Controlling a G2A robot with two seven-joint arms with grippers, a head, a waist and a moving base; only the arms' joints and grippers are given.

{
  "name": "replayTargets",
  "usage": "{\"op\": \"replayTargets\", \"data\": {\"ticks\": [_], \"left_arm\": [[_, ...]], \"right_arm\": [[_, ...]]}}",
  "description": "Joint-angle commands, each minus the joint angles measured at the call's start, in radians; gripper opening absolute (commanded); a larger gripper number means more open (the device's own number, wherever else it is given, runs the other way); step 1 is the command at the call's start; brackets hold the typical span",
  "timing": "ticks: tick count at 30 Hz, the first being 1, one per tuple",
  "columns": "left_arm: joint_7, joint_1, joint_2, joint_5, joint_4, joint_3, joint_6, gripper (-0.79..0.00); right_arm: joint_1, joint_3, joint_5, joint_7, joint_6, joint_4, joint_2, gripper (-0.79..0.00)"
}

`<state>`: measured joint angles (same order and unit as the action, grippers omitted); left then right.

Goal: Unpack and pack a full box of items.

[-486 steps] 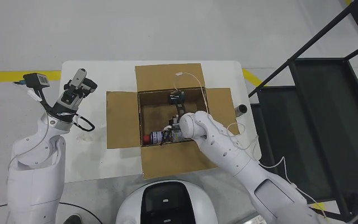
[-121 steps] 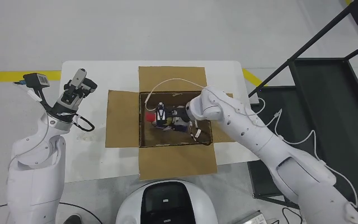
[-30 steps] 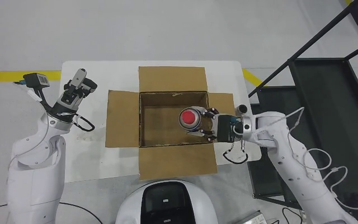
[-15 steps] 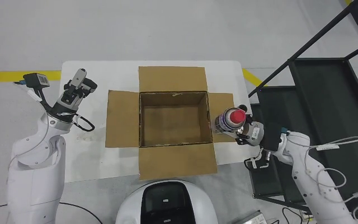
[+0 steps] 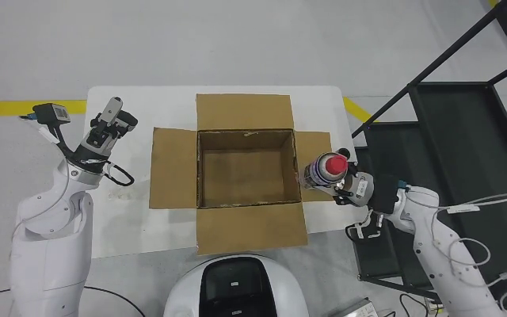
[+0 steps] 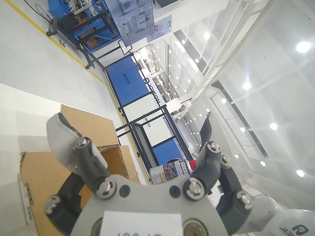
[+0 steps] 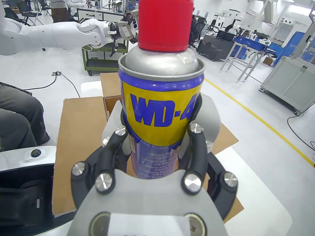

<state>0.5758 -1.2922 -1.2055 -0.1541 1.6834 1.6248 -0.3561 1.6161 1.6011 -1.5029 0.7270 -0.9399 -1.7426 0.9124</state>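
The spray can (image 7: 160, 87) stands upright in the right gripper (image 7: 161, 114), whose fingers pinch the cylinder around mid-height from both sides. In the top view it sits over the right flap (image 5: 310, 143) of the open cardboard box (image 5: 245, 178), outside the cavity and near the right edge of the table (image 5: 166, 111). Whether its base touches the flap cannot be told. The left gripper (image 6: 133, 128) hangs over the far left of the table, well apart from the box, with its fingers spread and nothing between them. Assessment: the can is a rigid metal aerosol, likely moderately heavy if charged. Its smooth printed wall could slide or rotate under a light pinch. The safe hold is on the straight body at or above mid-height. The present hold is around mid-height. The red cap (image 7: 163, 23) looks like a push-on plastic part and should not carry load. The contents are pressurised, so it should be set down without a knock. Markings: the body has a yellow field with large blue lettering, and a blue band below with lines of small white text. This print is noted but not transcribed. A barcode sticker (image 6: 29, 212) is fixed to a box flap.
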Motion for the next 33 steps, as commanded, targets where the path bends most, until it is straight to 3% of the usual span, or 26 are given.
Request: {"op": "replayTargets", "data": {"ticks": [1, 9, 15, 23, 29, 33], "left_arm": [[0.000, 0.000, 0.000, 0.000, 0.000, 0.000, 0.000, 0.000], [0.000, 0.000, 0.000, 0.000, 0.000, 0.000, 0.000, 0.000], [0.000, 0.000, 0.000, 0.000, 0.000, 0.000, 0.000, 0.000], [0.000, 0.000, 0.000, 0.000, 0.000, 0.000, 0.000, 0.000], [0.000, 0.000, 0.000, 0.000, 0.000, 0.000, 0.000, 0.000], [0.000, 0.000, 0.000, 0.000, 0.000, 0.000, 0.000, 0.000]], "right_arm": [[0.000, 0.000, 0.000, 0.000, 0.000, 0.000, 0.000, -0.785], [0.017, 0.015, 0.042, -0.012, -0.011, -0.012, -0.001, -0.785], [0.069, 0.056, 0.083, 0.085, -0.068, 0.053, -0.006, -0.785], [0.159, 0.079, 0.135, 0.160, 0.006, 0.179, -0.021, -0.785], [0.145, 0.024, 0.089, 0.253, 0.099, 0.260, -0.032, -0.785], [0.145, 0.024, 0.089, 0.253, 0.099, 0.260, -0.032, -0.785]]}}
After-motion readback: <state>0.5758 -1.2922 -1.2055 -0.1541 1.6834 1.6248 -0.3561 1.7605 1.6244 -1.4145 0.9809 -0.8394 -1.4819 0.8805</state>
